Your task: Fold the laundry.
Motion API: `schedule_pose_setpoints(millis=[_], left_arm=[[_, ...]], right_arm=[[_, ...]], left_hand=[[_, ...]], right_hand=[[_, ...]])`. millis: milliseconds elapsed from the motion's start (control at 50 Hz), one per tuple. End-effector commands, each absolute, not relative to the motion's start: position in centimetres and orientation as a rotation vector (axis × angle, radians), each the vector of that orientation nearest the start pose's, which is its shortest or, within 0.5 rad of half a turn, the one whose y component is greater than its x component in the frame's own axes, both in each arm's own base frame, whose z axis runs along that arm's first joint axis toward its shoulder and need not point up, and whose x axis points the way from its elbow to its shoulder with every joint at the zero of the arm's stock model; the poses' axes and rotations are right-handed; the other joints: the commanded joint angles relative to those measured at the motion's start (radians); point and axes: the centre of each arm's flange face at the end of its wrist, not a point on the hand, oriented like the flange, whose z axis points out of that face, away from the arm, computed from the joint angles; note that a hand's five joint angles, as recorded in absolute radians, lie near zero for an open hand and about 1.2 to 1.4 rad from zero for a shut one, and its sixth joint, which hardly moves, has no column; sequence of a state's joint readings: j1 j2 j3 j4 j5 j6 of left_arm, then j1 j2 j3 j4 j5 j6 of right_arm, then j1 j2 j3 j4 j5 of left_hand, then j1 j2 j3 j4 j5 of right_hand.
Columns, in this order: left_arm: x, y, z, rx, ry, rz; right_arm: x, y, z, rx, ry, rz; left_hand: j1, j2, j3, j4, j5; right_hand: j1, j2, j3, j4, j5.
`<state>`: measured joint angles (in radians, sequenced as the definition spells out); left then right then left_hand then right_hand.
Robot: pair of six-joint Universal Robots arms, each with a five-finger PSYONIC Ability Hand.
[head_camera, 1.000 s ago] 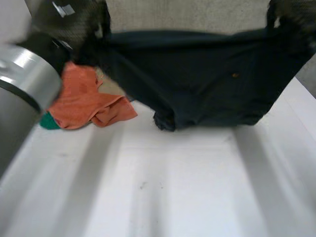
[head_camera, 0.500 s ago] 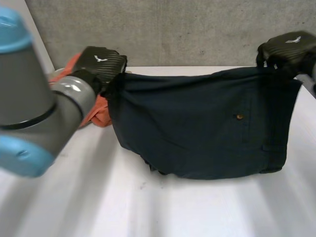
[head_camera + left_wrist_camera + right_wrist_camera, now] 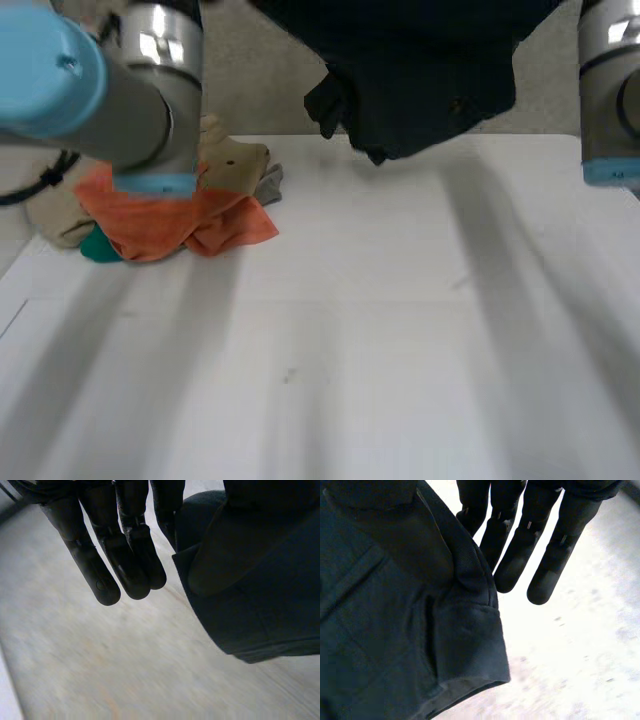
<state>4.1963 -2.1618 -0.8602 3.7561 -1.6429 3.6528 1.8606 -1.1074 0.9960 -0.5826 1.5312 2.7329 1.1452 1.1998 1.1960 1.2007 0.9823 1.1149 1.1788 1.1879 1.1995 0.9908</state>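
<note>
Head view had the dark navy garment (image 3: 420,70) hoisted up in the air over the far side of the white table (image 3: 350,360). Its lower end was bunched up and hung clear of the tabletop. In the left wrist view, the left hand (image 3: 125,555) had one edge of it pinched, thumb pressed over the cloth against mostly straight fingers. Right wrist view was the same deal: the right hand (image 3: 520,550) clamped a hemmed corner under its thumb, fingers straight. Over by the left arm (image 3: 100,80) a heap of other laundry sat on the table, with an orange cloth (image 3: 170,220) in front, a tan piece (image 3: 235,160) behind it and a bit of green (image 3: 98,248) poking out. The right arm (image 3: 610,90) stood on the opposite side.
</note>
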Motion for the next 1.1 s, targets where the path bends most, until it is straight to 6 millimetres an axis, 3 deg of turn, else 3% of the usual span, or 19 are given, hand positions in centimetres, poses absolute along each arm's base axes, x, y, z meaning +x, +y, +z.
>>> schedule_pose_setpoints(millis=[20,40,100,120,200,280,360,480,660,700,780,800,860,960,1020,1040,1100], left_arm=[[-34.6,-33.5,28.8,0.765,1.531,-2.624],[-34.5,-33.0,26.7,0.817,1.606,-2.562],[-34.5,-31.6,23.7,0.904,1.714,-2.470],[-34.6,-30.4,22.1,0.960,1.778,-2.416],[-34.2,-27.7,18.2,1.095,1.929,-2.247],[-32.9,-25.8,15.9,1.156,2.048,-2.076],[-30.9,-23.8,16.1,1.141,2.111,-1.945],[-28.4,-19.9,17.3,1.211,2.171,-1.797],[-25.8,-9.1,18.4,1.607,2.289,-1.391],[-26.0,-8.4,18.5,1.639,2.274,-1.396],[-26.7,-9.2,19.3,1.607,2.250,-1.486],[-27.1,-10.1,19.8,1.569,2.240,-1.541],[-27.8,-12.0,20.9,1.486,2.211,-1.659],[-29.1,-17.7,23.0,1.289,2.128,-1.920],[-30.0,-20.0,22.6,1.311,2.117,-1.983],[-30.4,-21.8,22.0,1.334,2.119,-2.014],[-30.6,-24.8,20.7,1.372,2.147,-2.023]], right_arm=[[26.1,-39.5,31.6,-0.690,1.538,-2.705],[26.1,-39.8,29.1,-0.726,1.623,-2.638],[26.1,-39.7,25.6,-0.785,1.758,-2.522],[26.0,-39.5,23.4,-0.825,1.854,-2.437],[25.5,-38.1,19.4,-0.922,2.044,-2.260],[25.0,-35.8,17.1,-1.020,2.175,-2.100],[24.2,-33.0,16.5,-1.154,2.268,-1.974],[22.7,-28.2,18.4,-1.381,2.336,-1.858],[20.4,-20.4,19.9,-1.608,2.473,-1.456],[20.3,-19.6,20.0,-1.621,2.472,-1.413],[20.3,-19.3,19.9,-1.614,2.458,-1.424],[20.4,-19.6,19.9,-1.597,2.451,-1.455],[20.5,-20.1,19.9,-1.585,2.433,-1.513],[20.7,-20.6,19.8,-1.558,2.413,-1.591],[20.7,-20.7,19.8,-1.544,2.409,-1.608],[20.8,-20.7,19.8,-1.531,2.406,-1.616],[20.8,-20.9,19.9,-1.498,2.402,-1.637]], left_hand=[[0.251,0.196,0.200,0.196,0.239],[0.251,0.196,0.200,0.196,0.239],[0.251,0.196,0.200,0.196,0.239],[0.251,0.196,0.200,0.196,0.239],[0.251,0.196,0.200,0.196,0.239],[0.251,0.196,0.200,0.196,0.239],[0.251,0.196,0.200,0.196,0.239],[0.251,0.196,0.200,0.196,0.239],[0.251,0.196,0.200,0.196,0.239],[0.251,0.196,0.200,0.196,0.239],[0.185,0.130,0.134,0.129,0.173],[-0.255,-0.310,-0.306,-0.310,-0.267],[-0.927,-0.982,-0.978,-0.983,-0.939],[-0.964,-1.019,-1.015,-1.019,-0.976],[-0.941,-0.995,-0.991,-0.996,-0.952],[-0.926,-0.981,-0.977,-0.981,-0.938],[-0.870,-0.925,-0.921,-0.926,-0.882]], right_hand=[[0.281,0.217,0.208,0.197,0.231],[0.281,0.217,0.208,0.197,0.231],[0.281,0.217,0.208,0.197,0.231],[0.281,0.217,0.208,0.197,0.231],[0.281,0.217,0.208,0.197,0.231],[0.281,0.217,0.208,0.197,0.231],[0.281,0.217,0.208,0.197,0.231],[0.281,0.217,0.208,0.197,0.231],[0.281,0.217,0.208,0.197,0.231],[0.281,0.217,0.208,0.197,0.231],[0.281,0.217,0.208,0.197,0.231],[0.281,0.217,0.208,0.197,0.231],[0.281,0.217,0.208,0.197,0.231],[0.281,0.217,0.208,0.197,0.231],[0.281,0.217,0.208,0.197,0.231],[0.281,0.217,0.208,0.197,0.231],[0.281,0.217,0.208,0.197,0.231]])
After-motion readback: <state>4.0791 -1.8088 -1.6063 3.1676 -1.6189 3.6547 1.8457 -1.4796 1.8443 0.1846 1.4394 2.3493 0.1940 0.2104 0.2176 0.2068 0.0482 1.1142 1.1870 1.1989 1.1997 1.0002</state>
